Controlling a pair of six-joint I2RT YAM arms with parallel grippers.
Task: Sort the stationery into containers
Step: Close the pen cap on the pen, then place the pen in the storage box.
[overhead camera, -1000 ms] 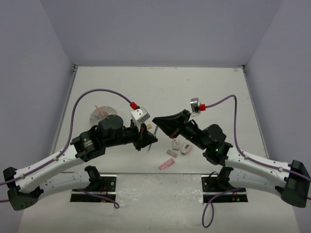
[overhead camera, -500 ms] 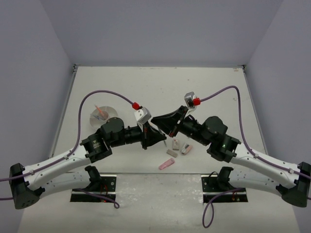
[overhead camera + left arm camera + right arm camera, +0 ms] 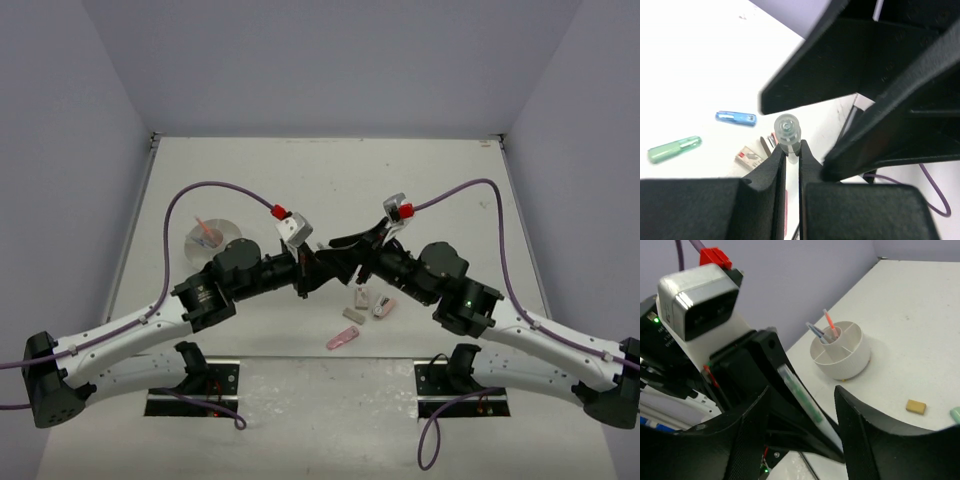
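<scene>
Left wrist view: left pincer [image 3: 791,150] clamps a pen [image 3: 787,131] between the right pincer's [image 3: 802,390] spread jaws, likely a handover toward the holder [image 3: 840,357].

One holder [image 3: 845,366], two arms [image 3: 120,335]

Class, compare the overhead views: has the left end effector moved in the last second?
Yes. The left end effector has shifted slightly right, away from the holder and closer to the right end effector.

Robot lab cell: bare lilac walls [image 3: 330,60] enclosing white table [image 3: 330,170].
</scene>
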